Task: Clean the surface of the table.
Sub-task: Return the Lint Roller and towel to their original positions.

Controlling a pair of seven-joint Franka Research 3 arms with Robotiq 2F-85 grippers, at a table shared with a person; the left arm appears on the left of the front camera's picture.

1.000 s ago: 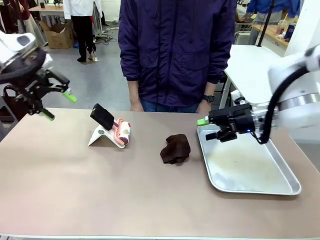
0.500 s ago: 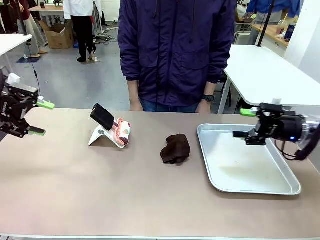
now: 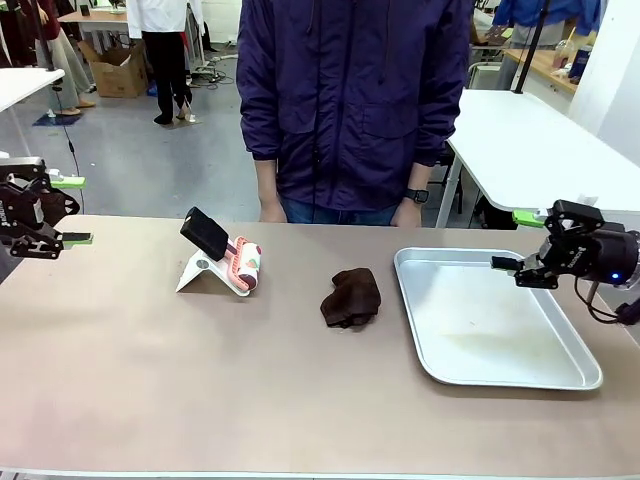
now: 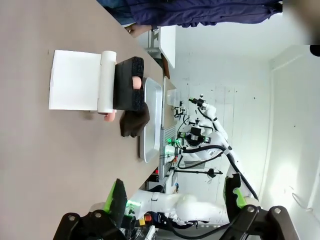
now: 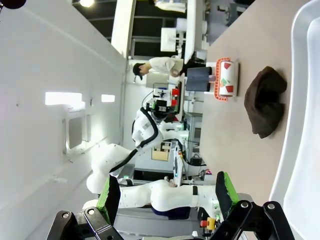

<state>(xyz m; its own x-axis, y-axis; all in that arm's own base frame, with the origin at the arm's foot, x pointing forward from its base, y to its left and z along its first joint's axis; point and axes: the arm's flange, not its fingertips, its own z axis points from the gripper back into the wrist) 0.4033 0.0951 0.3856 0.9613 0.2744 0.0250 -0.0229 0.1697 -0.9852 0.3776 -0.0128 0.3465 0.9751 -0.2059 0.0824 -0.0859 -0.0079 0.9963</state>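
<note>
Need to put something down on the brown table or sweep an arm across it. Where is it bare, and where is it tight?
Bare: the whole near strip of the taupe-brown table, and its left end beside the open left gripper. Crowded: the far middle, where the white stand with a black sponge brush, the dark brown crumpled cloth and the shiny silver metal tray stand in a row. The open right gripper hovers over the tray's far right edge.

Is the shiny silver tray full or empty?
Empty. The shiny silver metal tray holds nothing, only faint smudges on its bare bottom; the crumpled dark brown cloth lies beside it on the taupe-brown table.

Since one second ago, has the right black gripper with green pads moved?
Yes. The right gripper has drawn back toward the robot's right, from the shiny silver metal tray's far-left corner to above its far right edge.
</note>
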